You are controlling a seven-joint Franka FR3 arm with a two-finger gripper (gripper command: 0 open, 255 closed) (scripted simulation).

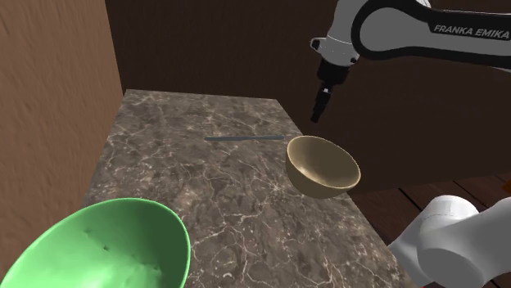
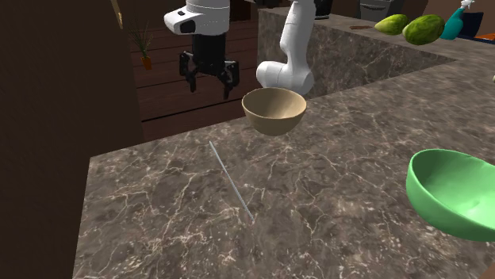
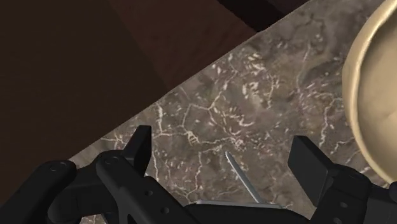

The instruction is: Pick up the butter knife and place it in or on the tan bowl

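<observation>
Two fingers (image 3: 140, 147) stand apart, empty, partly hiding the butter knife (image 3: 239, 170); tan bowl (image 3: 372, 95) cropped.

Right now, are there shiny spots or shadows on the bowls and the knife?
Shoulder view: the green bowl has pale shiny patches inside; the tan bowl is brighter inside than outside. Second exterior view: the butter knife is a thin pale line, with no clear shadow on the counter. Wrist view: past the open claw, dim brown beyond the counter's edge.

Arm (image 1: 426, 37) extended high, fingers (image 3: 141, 145) spread apart, pointing down.
</observation>
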